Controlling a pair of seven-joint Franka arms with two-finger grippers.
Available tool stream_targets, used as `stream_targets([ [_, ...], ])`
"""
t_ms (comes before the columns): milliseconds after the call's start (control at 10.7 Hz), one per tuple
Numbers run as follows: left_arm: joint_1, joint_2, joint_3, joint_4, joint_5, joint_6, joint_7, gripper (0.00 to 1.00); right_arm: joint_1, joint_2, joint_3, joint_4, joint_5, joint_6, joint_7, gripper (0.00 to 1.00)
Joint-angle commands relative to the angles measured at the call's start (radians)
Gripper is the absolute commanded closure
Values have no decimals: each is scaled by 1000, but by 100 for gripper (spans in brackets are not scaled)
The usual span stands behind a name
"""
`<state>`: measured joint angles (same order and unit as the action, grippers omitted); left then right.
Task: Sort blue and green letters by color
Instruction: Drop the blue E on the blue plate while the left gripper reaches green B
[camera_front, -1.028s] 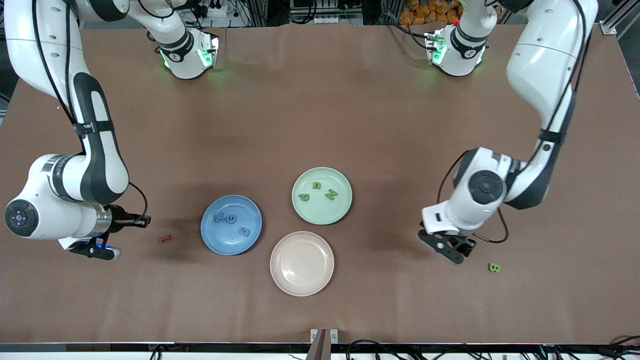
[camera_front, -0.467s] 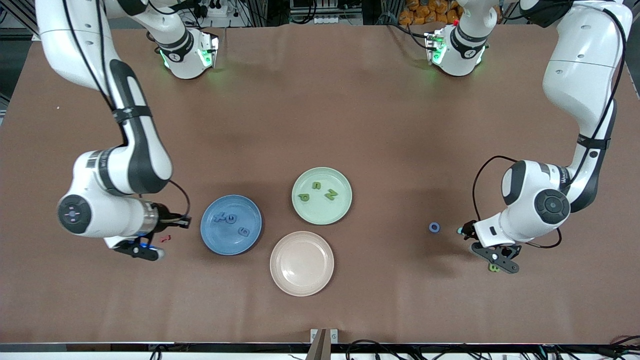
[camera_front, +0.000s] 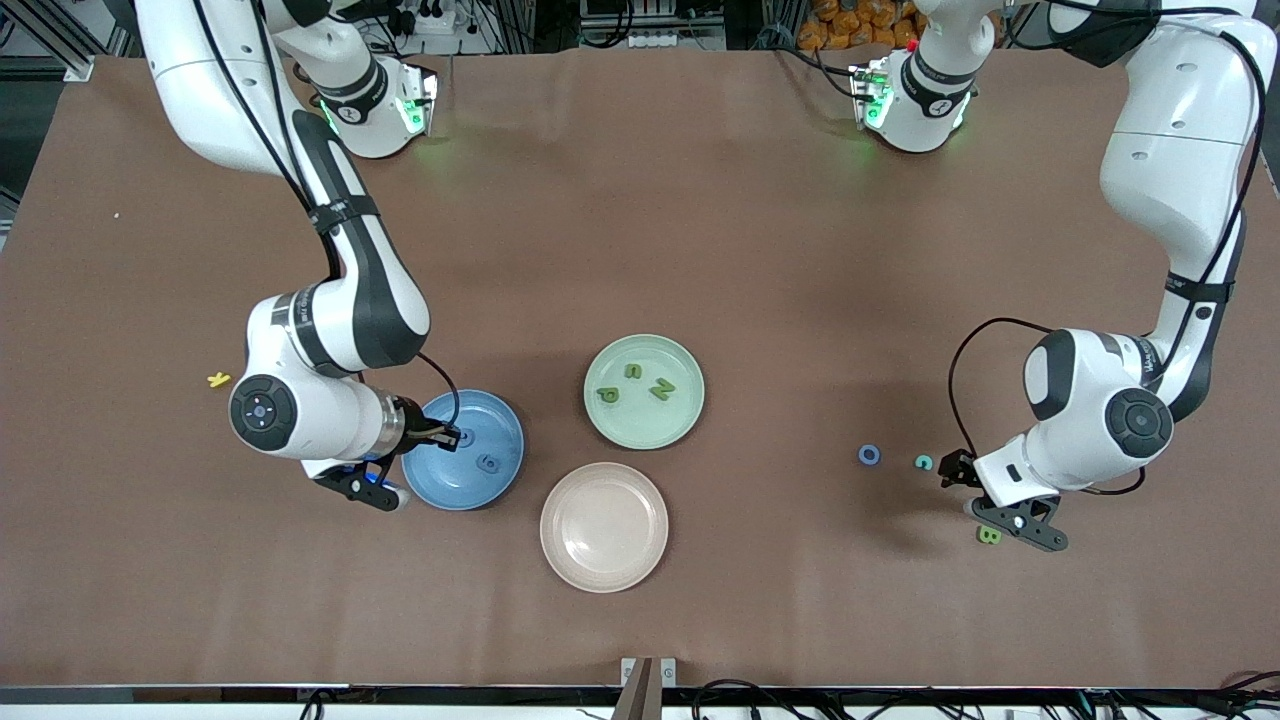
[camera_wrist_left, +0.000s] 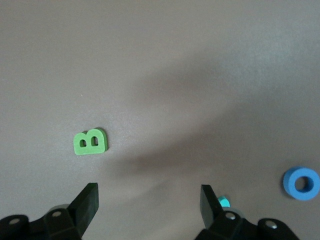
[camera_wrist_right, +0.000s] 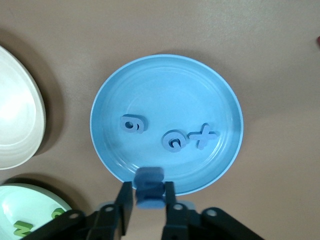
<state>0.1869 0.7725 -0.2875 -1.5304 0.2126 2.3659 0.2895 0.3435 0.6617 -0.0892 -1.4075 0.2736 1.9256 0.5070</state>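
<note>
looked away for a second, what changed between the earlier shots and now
The right gripper, shut on a blue letter, moved from the right arm's end of the table to over the blue plate's rim. The left gripper, open, moved over the green B. Plates and sorted letters stayed put.

Left pincer (camera_wrist_left: 146, 200) wide apart, low; right pincer (camera_wrist_right: 149, 196) clamped, raised.

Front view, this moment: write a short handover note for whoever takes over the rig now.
Right gripper: shut on a blue letter, over the blue plate rim.
Left gripper: open, over the table by the green B.
Done: three blue letters in the blue plate, three green letters in the green plate.
Left: release the held letter; move the green B and blue ring near it. Pink plate holds nothing.
</note>
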Motion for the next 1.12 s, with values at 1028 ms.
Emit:
stream_targets([
  [1028,-3,180,24,228,-19,-16,50,14,-132,-29,-21,18,-172,-3,-237,0],
])
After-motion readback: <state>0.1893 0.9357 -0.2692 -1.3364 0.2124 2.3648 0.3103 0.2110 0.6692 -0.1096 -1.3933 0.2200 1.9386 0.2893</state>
